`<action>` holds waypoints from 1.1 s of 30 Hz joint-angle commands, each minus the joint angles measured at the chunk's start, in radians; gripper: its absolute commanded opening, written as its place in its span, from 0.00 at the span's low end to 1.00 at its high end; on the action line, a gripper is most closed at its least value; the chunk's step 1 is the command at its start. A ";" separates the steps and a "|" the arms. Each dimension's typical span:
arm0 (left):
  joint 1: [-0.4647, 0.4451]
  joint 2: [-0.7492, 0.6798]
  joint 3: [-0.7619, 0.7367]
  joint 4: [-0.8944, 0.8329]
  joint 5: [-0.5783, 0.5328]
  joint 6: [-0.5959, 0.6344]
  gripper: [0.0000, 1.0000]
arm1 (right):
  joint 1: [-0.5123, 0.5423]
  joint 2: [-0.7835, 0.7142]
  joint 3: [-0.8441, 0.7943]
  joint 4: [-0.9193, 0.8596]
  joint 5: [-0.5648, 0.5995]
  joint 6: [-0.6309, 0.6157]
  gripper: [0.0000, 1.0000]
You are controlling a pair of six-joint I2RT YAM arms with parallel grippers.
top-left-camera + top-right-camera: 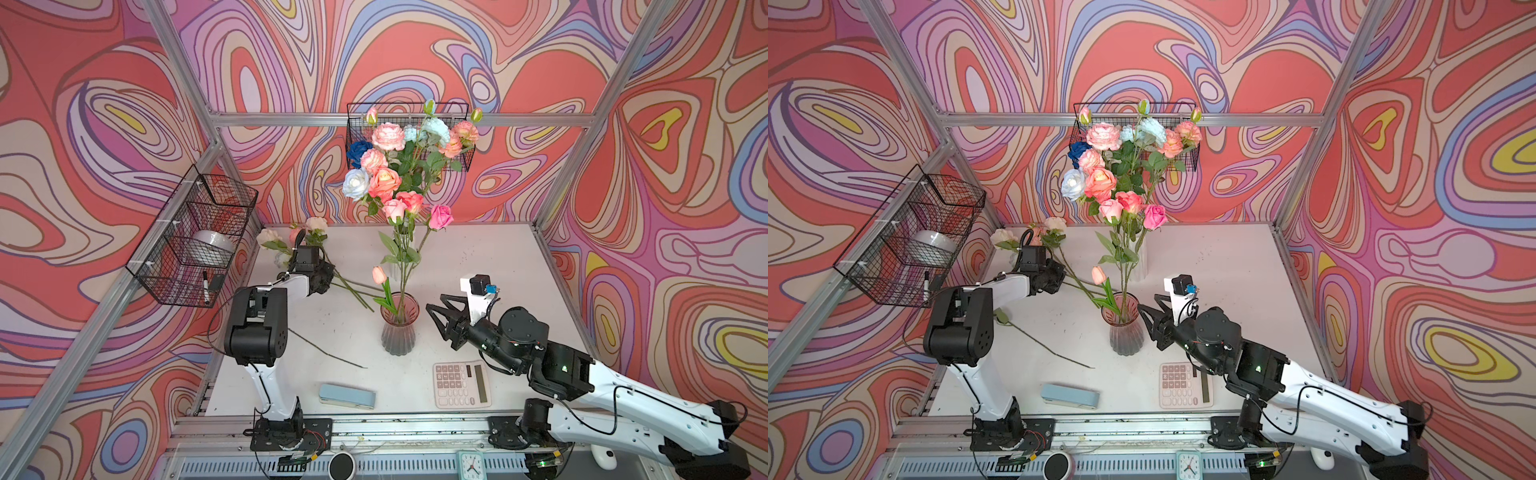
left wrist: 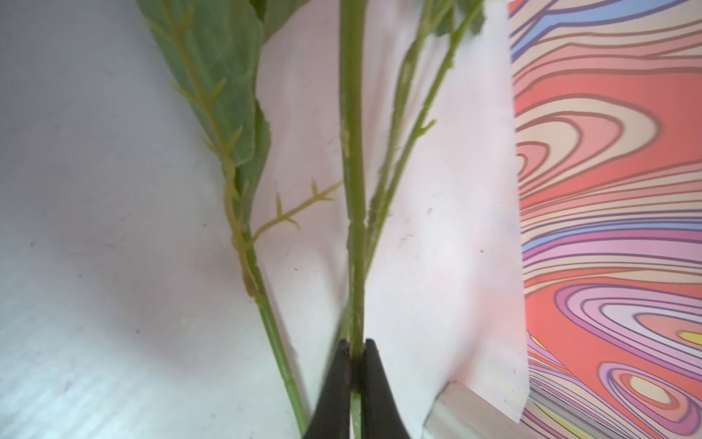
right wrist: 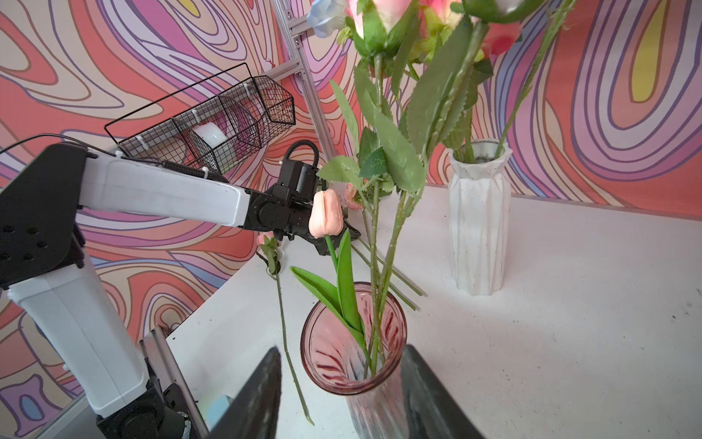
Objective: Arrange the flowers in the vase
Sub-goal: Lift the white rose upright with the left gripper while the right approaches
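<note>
A pink glass vase [image 1: 398, 340] stands mid-table holding a peach tulip [image 1: 379, 275] and several tall rose stems. Loose flowers [image 1: 269, 237] with cream heads lie at the back left, their stems running towards the vase. My left gripper [image 2: 356, 351] is down on them and shut on one green stem [image 2: 351, 152]; in both top views its fingers are hidden under the wrist [image 1: 320, 276]. My right gripper [image 1: 434, 302] is open just right of the vase. In the right wrist view the vase [image 3: 380, 414] sits between its spread fingers [image 3: 262, 391], with a gap on one side.
A white vase [image 1: 1140, 259] with more roses stands behind the glass one. Another loose flower [image 1: 328, 349] lies near the left arm. A calculator [image 1: 461, 384] and a pale blue case [image 1: 347, 395] lie at the front. Wire baskets [image 1: 195, 237] hang on the walls.
</note>
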State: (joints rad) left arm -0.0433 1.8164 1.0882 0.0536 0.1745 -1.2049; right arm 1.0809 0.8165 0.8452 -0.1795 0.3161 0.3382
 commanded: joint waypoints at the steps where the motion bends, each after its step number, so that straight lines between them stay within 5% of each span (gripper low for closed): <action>1: 0.005 -0.117 0.002 -0.011 -0.034 0.020 0.00 | -0.001 -0.008 0.000 0.000 -0.009 -0.004 0.52; 23: -0.106 -0.816 0.062 -0.560 -0.286 0.544 0.00 | 0.000 -0.035 0.007 -0.001 -0.029 0.011 0.52; 29: -0.133 -0.924 0.078 -0.660 -0.201 0.593 0.00 | -0.001 0.012 0.048 -0.002 -0.109 0.010 0.52; 33: -0.138 -1.020 0.092 -0.696 -0.070 0.657 0.00 | 0.003 0.084 0.109 0.001 -0.261 -0.013 0.54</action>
State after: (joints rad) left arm -0.1722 0.8509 1.1454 -0.5655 0.0055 -0.6270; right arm 1.0813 0.8680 0.9024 -0.1799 0.1749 0.3416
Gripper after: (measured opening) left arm 0.070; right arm 0.534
